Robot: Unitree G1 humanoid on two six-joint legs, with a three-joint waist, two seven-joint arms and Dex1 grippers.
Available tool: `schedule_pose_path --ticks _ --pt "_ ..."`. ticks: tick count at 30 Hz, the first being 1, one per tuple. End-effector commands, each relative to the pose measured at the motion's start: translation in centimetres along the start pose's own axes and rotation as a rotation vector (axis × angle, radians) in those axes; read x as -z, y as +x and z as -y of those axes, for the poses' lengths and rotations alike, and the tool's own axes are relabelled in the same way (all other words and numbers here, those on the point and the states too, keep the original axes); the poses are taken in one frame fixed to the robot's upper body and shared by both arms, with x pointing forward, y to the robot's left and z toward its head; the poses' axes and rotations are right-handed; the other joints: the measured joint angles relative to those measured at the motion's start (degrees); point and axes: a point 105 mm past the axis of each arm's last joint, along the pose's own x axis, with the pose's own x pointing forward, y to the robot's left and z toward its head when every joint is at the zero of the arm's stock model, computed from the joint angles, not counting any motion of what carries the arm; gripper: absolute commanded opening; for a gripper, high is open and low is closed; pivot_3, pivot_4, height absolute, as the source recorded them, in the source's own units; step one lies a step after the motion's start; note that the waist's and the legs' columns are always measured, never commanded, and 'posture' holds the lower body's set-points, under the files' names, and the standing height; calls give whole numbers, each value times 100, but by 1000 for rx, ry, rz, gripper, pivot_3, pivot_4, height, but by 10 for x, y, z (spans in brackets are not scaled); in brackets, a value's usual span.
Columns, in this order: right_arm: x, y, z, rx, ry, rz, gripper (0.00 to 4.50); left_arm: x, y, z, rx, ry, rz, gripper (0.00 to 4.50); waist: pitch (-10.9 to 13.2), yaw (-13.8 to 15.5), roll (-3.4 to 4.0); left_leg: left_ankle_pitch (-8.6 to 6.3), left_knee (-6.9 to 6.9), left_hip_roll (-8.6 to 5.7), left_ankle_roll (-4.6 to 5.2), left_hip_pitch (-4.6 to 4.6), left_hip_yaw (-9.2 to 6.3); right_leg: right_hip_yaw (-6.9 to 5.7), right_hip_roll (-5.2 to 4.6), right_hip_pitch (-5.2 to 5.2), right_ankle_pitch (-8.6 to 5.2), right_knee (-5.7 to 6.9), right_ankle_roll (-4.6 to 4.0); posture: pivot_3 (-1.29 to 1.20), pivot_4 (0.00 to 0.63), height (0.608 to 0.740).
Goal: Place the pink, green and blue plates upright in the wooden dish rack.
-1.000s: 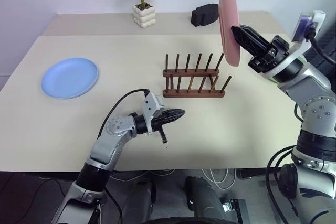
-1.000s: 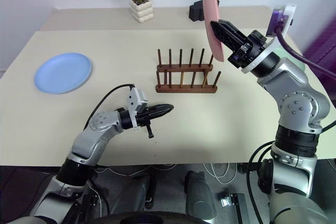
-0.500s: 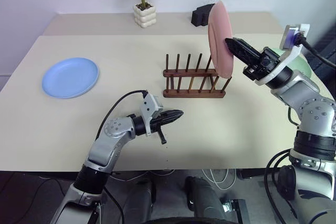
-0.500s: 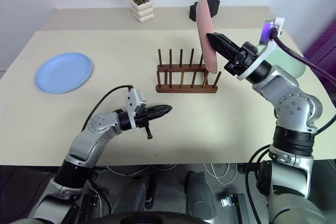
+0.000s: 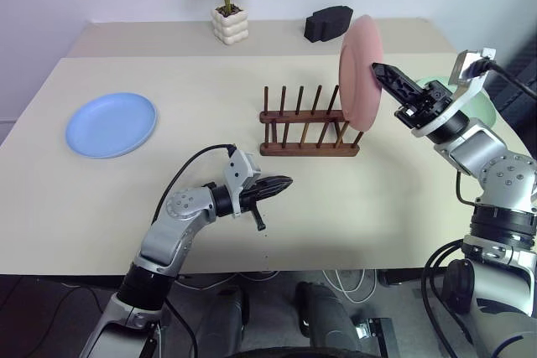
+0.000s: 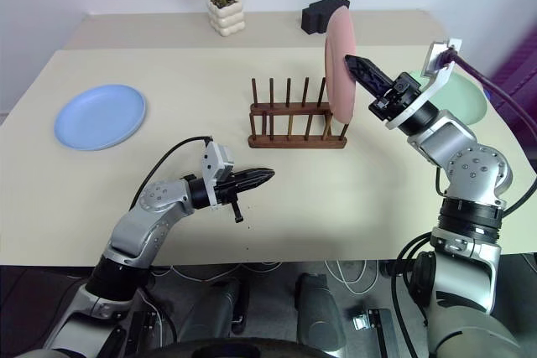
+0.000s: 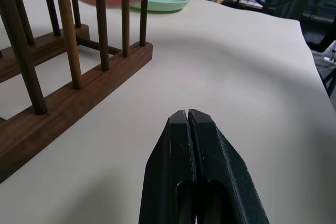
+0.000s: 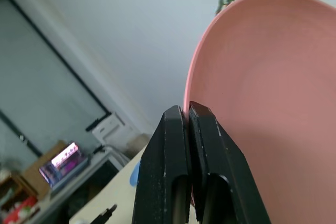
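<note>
The right gripper (image 5: 379, 70), arm reaching in from the right and angled slightly upward, pinches the rim of the pink plate (image 5: 360, 70), holding it on edge above the right end of the rack (image 5: 307, 128). The left gripper (image 5: 284, 181) is clenched on nothing, pointing level above the surface (image 5: 352, 207). The rack is dark wood with thin round pegs. The blue plate (image 5: 112, 124) and green plate (image 6: 464, 98) are smooth, round, lying flat.
</note>
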Motion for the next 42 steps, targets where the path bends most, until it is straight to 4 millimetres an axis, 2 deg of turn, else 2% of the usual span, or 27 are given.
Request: schedule_pose_path --ticks 1,7,10,16,19,23,27,31,36,38,42 --pt "-13 1 -9 -57 39 53 11 -14 -1 2 7 31 47 0 0 1 0 0 0 0 0 0 0 0 0 0 0 0 0 0 150 731" --pt "-13 -2 -3 -43 66 61 11 -14 -1 2 7 31 46 0 0 -1 0 0 0 0 0 0 1 0 0 0 0 0 0 0 150 731" --pt "-13 -2 -1 -29 58 66 969 -14 -1 1 6 29 46 0 0 -1 0 0 0 0 0 0 0 0 0 0 0 0 0 0 150 731" --pt "-19 -2 6 22 11 101 3933 -14 -2 0 4 25 47 0 0 0 0 0 0 0 0 -2 1 0 0 -1 0 0 0 0 150 731" --pt "-32 -3 6 45 -64 155 3933 -14 -2 0 2 25 46 0 0 0 0 0 0 -1 0 -2 1 0 0 -1 0 0 1 0 150 731" --pt "-66 -14 12 162 -222 284 3933 -13 -2 0 -1 23 45 0 1 1 1 0 1 -1 0 -6 2 0 0 -5 0 0 2 0 150 731" --pt "-91 -41 38 421 -463 281 3933 -12 -3 1 -6 19 43 0 1 21 1 0 0 -4 0 -10 7 -2 0 -7 -1 -2 2 0 150 731" --pt "-85 -70 80 703 -741 41 3933 -11 -1 2 -4 15 42 0 1 3 1 0 1 -7 0 -14 28 0 -2 -9 -2 -6 2 0 150 731" --pt "-62 -91 116 825 -960 -269 3933 -12 2 2 5 23 43 0 0 -44 4 0 -4 -7 0 -7 40 6 4 -13 1 -2 -2 0 150 731" --pt "-51 -96 128 838 -1013 -388 3933 -12 2 2 5 26 43 0 0 -41 4 0 -4 -7 0 -5 42 7 4 -14 1 -1 -2 0 150 731" --pt "-40 -107 148 899 -1008 -496 3933 -12 2 1 1 32 41 0 1 -27 4 0 -2 -9 0 -6 45 13 3 -14 1 -2 -2 0 150 731"
